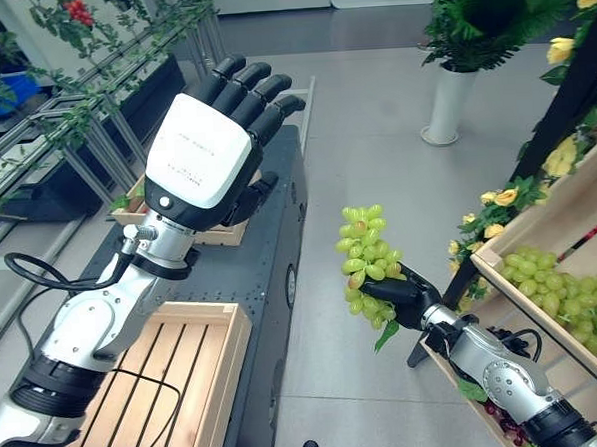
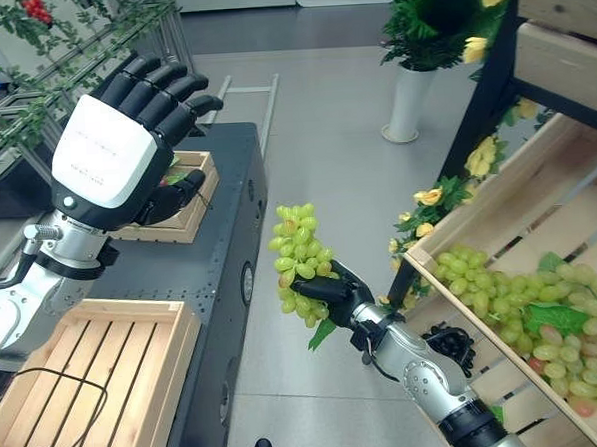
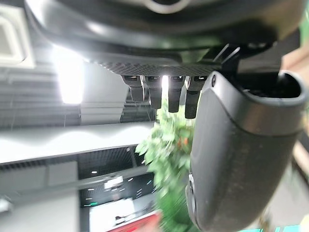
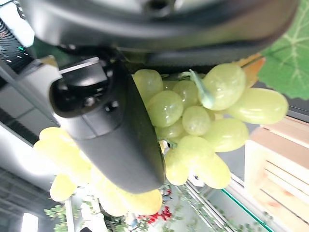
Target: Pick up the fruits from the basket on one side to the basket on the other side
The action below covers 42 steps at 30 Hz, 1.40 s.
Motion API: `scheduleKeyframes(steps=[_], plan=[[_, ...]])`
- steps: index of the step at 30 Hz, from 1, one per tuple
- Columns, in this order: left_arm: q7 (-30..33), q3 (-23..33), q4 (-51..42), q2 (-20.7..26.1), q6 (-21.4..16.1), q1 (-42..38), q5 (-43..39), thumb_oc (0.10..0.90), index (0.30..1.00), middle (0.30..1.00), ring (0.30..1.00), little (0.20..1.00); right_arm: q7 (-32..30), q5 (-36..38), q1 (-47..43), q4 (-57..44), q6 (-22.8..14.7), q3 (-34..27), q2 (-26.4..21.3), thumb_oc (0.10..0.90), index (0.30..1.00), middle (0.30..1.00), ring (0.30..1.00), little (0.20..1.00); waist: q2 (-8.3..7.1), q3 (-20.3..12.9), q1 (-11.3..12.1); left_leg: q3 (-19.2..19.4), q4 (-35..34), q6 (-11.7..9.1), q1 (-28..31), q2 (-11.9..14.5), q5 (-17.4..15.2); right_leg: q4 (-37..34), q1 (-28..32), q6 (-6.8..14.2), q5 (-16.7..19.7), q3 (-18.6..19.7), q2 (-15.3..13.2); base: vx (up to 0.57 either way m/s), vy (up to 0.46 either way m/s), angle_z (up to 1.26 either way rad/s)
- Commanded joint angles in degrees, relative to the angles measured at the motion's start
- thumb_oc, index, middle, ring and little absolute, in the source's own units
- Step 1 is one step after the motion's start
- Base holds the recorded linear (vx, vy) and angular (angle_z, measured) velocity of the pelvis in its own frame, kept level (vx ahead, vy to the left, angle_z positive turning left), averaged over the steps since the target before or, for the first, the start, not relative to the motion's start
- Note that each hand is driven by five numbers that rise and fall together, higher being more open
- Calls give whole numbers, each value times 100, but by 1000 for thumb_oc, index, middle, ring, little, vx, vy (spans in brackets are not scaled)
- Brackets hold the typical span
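fingers (image 1: 407,281) of the right hand (image 1: 415,298) curl around a green grape bunch (image 1: 366,260), held upright over the floor; left hand (image 1: 200,154) raised, fingers straight, empty.

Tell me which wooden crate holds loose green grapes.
The slanted wooden crate on the robot's right holds green grapes; the slatted wooden crate on the dark table is empty.

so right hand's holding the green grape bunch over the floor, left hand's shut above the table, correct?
One error: the left hand is open, fingers straight, above the black table, as the left eye view shows. The right hand does hold the green grape bunch over the floor.
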Motion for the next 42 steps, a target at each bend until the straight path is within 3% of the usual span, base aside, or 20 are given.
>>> scheduleKeyframes(steps=[1, 5, 10, 18, 26, 37, 42], plan=[[316, 380, 263, -144, -125, -501, -656, 800, 900, 900, 900, 900, 477, 115, -750, -826, -1016, -513, 349, 400, 300, 300, 300, 300, -220, -544, -148, -5, 8, 250, 85, -259, -450, -15, -210, -114, 368, 131, 71, -24, 21, -31], [-23, 271, 340, -542, -392, -597, -1865, 800, 900, 900, 900, 900, 369, -20, -733, -964, -1259, -690, 392, 400, 300, 300, 300, 300, -230, -469, -298, 117, 8, 278, 150, -236, -492, -2, -219, -119, 391, 330, 134, -33, 33, -28], [-380, 164, 378, -1048, -553, -495, -2514, 800, 900, 900, 900, 900, 217, -155, -618, -1159, -1376, -1027, 470, 400, 300, 300, 300, 300, -242, -381, -462, 203, 8, 288, 200, -205, -519, 47, -237, -112, 401, 505, 196, -24, 22, -25], [-485, -2, 661, -1444, -728, -460, -3108, 800, 900, 900, 900, 900, -33, -389, -415, -1262, -1731, -1684, 425, 400, 300, 300, 300, 300, -264, -274, -710, 432, 8, 269, 230, -124, -533, -8, -290, -89, 507, 682, 231, -18, 15, -17], [-432, -1, 840, -1674, -800, -205, -3315, 800, 900, 900, 900, 900, -711, -602, -190, -1152, -2139, -2794, 308, 400, 300, 300, 300, 300, -279, -200, -956, 620, 8, 247, 214, -48, -534, -13, -391, -102, 579, 847, 302, 15, 16, -13], [26, -285, 1026, -1737, -648, -119, -3061, 800, 900, 900, 900, 900, -1543, -940, -354, -261, -2034, -3514, -172, 400, 300, 300, 300, 300, -334, -180, -1084, 718, 8, 226, 219, 17, -609, -15, -459, -113, 553, 907, 338, 37, 0, -13], [-122, -609, 1028, -1650, -597, -105, -3295, 800, 900, 900, 900, 900, -1854, -986, -567, 447, -1624, -3761, -628, 400, 300, 300, 300, 300, -368, -153, -1077, 721, 8, 204, 199, 46, -585, -15, -484, -140, 581, 882, 355, 7, -13, -5]])
